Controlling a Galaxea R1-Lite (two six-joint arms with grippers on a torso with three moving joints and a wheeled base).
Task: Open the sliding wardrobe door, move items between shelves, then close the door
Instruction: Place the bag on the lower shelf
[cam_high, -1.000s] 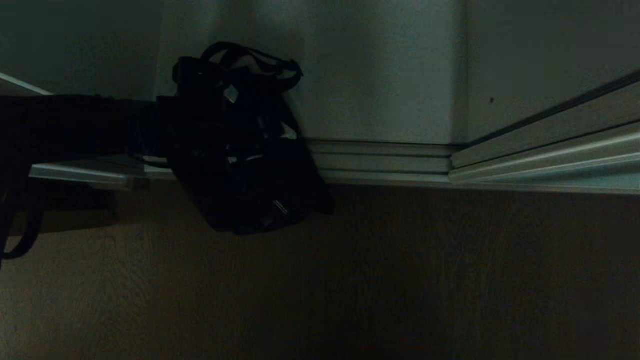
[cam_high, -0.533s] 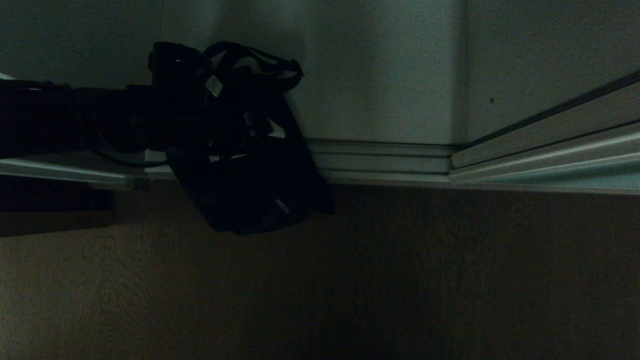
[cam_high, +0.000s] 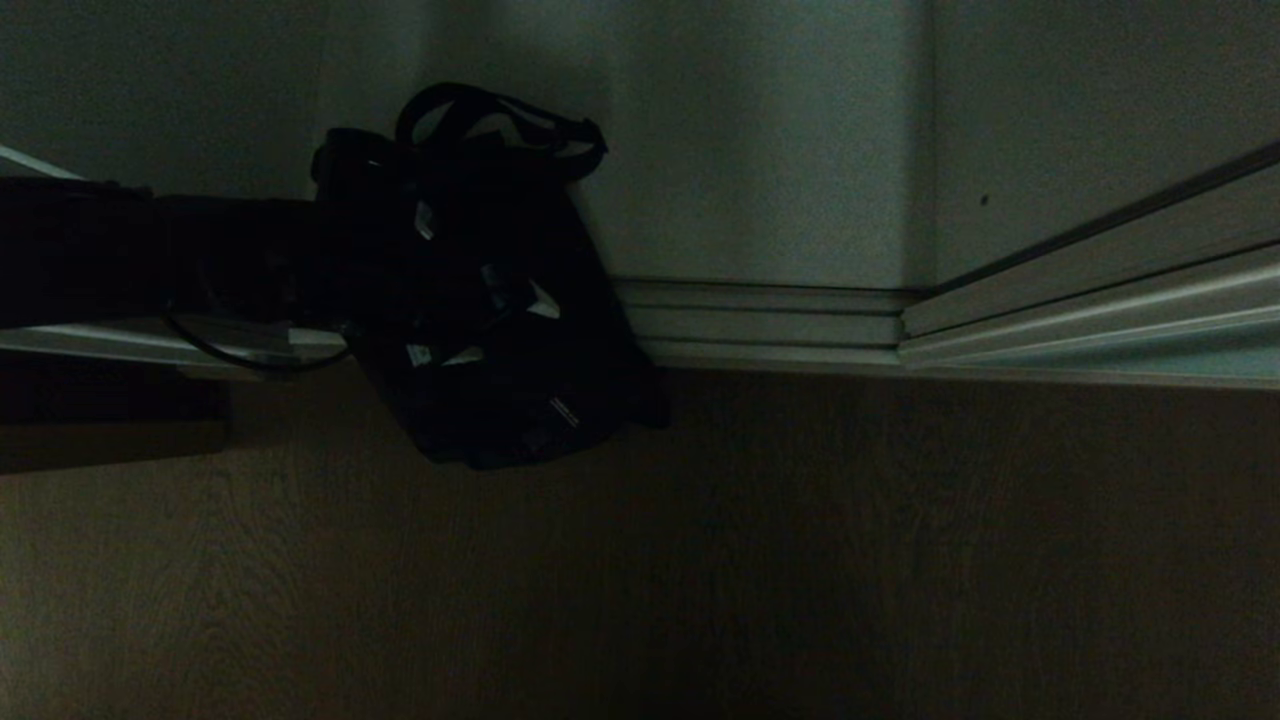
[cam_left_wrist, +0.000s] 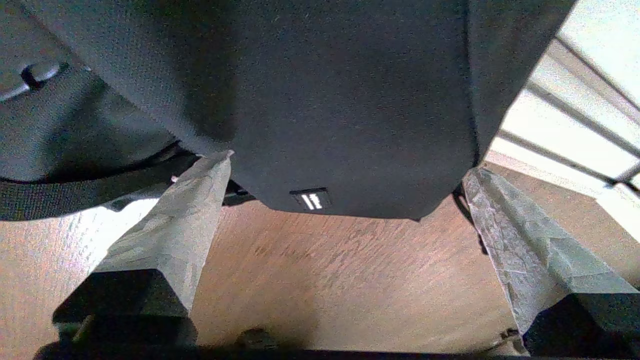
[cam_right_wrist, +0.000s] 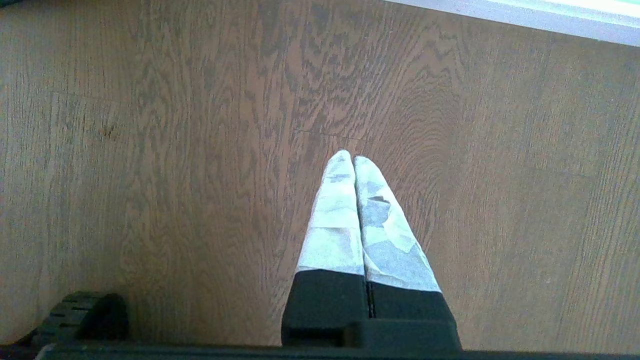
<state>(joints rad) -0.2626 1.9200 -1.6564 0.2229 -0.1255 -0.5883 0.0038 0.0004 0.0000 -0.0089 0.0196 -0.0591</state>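
Head view: dim. Black shoulder bag (cam_high: 500, 330) sits left of centre, over the wardrobe's bottom track (cam_high: 770, 325) and the near wooden floor (cam_high: 700, 560), strap looped against the far pale panel (cam_high: 760, 150). Left arm (cam_high: 150, 250) reaches in from the left to the bag.

Left wrist view: left gripper (cam_left_wrist: 345, 185) spread wide, one taped finger at each lower corner of the bag (cam_left_wrist: 325, 100); the bag is not pinched.

Right wrist view: right gripper (cam_right_wrist: 354, 160) clenched, empty, over bare floor (cam_right_wrist: 150, 150).
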